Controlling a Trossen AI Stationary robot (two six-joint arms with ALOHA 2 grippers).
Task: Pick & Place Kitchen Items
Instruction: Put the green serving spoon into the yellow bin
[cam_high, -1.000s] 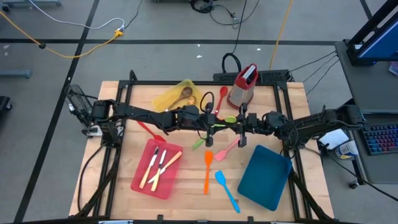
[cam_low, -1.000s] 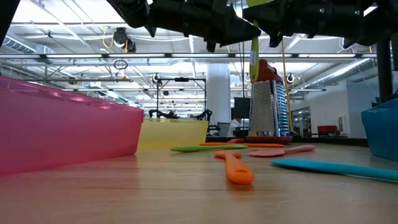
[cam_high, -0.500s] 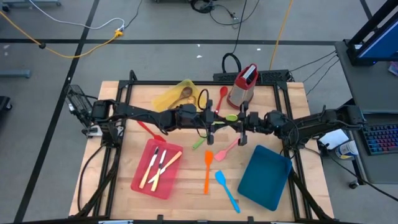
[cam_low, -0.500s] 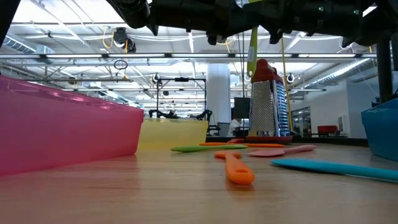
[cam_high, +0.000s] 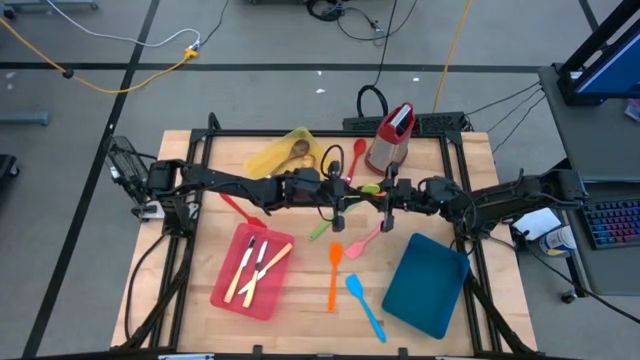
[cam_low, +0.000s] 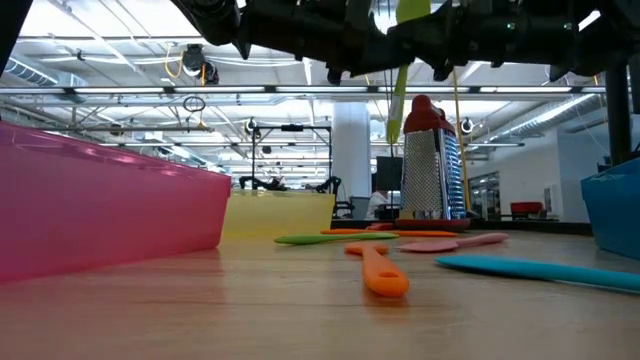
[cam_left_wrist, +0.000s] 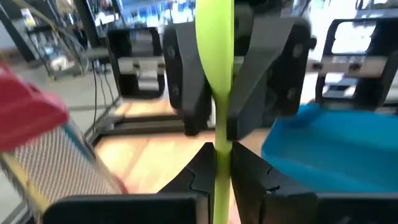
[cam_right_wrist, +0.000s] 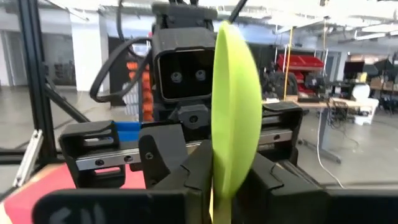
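1. Your left gripper (cam_high: 340, 206) and right gripper (cam_high: 386, 206) meet nose to nose above the middle of the table (cam_high: 200, 290), with the green spoon (cam_high: 368, 189) spanning the gap between them.
2. Your left gripper is clamped on the spoon's slim handle; in its wrist view both fingers (cam_left_wrist: 202, 171) press against the green stem.
3. The spoon's bowl end sits at your right gripper; you cannot tell whether that gripper is gripping it or loose around it.
4. From table height, the spoon (cam_low: 403, 85) hangs in the air below both grippers, clear of the wood.
5. Below and just toward the table's front from your grippers lie a green spatula (cam_high: 320, 230), a pink spatula (cam_high: 365, 243), an orange spatula (cam_high: 333, 275) and a blue spatula (cam_high: 365, 306).
6. On your left gripper's side sits the pink tray (cam_high: 225, 290), holding pale-handled cutlery (cam_high: 255, 265); a red spatula (cam_high: 235, 208) lies under that arm.
7. On your right gripper's side sits the blue tray (cam_high: 425, 285).
8. Beyond both grippers stand the yellow tray (cam_high: 270, 157), a red spoon (cam_high: 357, 155) and a grater (cam_high: 390, 135).
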